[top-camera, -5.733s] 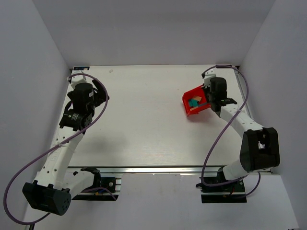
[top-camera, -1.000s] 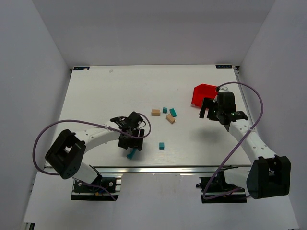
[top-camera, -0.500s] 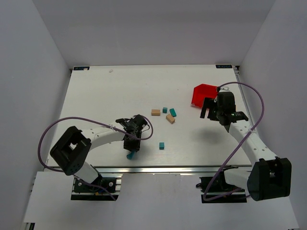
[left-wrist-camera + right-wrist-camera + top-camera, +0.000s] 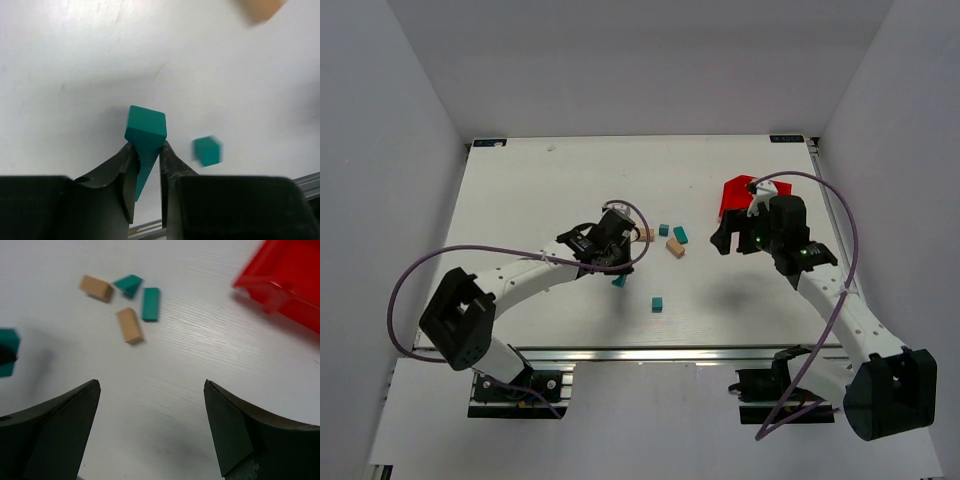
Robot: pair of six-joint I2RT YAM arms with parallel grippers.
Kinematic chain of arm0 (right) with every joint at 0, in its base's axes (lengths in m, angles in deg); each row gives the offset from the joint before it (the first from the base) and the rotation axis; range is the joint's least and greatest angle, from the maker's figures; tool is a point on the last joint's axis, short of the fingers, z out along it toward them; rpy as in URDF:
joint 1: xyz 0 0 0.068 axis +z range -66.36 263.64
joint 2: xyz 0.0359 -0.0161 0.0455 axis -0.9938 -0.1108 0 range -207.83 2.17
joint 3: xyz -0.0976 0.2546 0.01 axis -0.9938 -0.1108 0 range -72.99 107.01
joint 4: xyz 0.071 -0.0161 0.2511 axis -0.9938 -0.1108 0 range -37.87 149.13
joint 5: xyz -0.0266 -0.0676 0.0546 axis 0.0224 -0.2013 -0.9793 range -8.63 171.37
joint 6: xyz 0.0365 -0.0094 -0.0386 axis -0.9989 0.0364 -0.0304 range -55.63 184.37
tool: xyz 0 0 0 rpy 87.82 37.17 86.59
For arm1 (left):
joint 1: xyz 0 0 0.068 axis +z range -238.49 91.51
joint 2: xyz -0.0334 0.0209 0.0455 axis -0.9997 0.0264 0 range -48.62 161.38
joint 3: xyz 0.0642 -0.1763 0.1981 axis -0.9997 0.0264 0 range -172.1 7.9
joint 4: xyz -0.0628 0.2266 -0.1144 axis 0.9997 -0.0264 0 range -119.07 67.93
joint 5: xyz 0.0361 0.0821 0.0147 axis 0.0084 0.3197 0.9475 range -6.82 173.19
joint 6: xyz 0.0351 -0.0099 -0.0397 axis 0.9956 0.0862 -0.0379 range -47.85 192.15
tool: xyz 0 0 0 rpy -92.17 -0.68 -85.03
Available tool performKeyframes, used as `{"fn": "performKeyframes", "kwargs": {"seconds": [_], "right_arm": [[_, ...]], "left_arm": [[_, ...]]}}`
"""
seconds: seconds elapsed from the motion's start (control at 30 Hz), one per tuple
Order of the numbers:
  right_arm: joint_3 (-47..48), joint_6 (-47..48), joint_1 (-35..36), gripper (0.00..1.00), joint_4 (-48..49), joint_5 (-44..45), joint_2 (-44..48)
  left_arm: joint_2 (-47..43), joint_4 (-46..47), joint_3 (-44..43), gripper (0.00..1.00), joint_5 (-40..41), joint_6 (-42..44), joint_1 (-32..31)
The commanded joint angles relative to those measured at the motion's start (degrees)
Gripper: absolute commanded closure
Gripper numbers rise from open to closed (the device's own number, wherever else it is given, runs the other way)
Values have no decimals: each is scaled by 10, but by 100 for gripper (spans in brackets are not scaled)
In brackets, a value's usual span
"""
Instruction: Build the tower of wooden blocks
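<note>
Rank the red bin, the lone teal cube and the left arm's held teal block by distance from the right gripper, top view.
From the right gripper:
1. Red bin, just behind it, far right.
2. Lone teal cube, toward the near edge, centre.
3. Held teal block, farther left, in the left gripper.

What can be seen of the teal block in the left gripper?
The teal block is a matte painted piece with a square end face and a body narrowing toward the camera. The left gripper is shut on its sides; the end juts past the fingertips. It is held clear of the white table.
</note>
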Motion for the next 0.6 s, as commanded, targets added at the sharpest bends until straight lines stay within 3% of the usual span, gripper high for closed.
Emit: {"fn": "performKeyframes", "kwargs": {"seconds": [0.0,0.23,0.47,0.57], "right_arm": [[-12,36,28,11,113,-187,33],[-72,-15,72,11,304,-315,57],[-66,-66,128,11,457,-312,-20],[-42,-85,150,14,463,-289,-60]], "left_arm": [[-57,109,-35,100,31,-39,6],[-95,241,-39,100,90,-138,3],[-125,304,-8,100,98,-218,-4],[-132,313,5,100,102,-242,-4]]}}
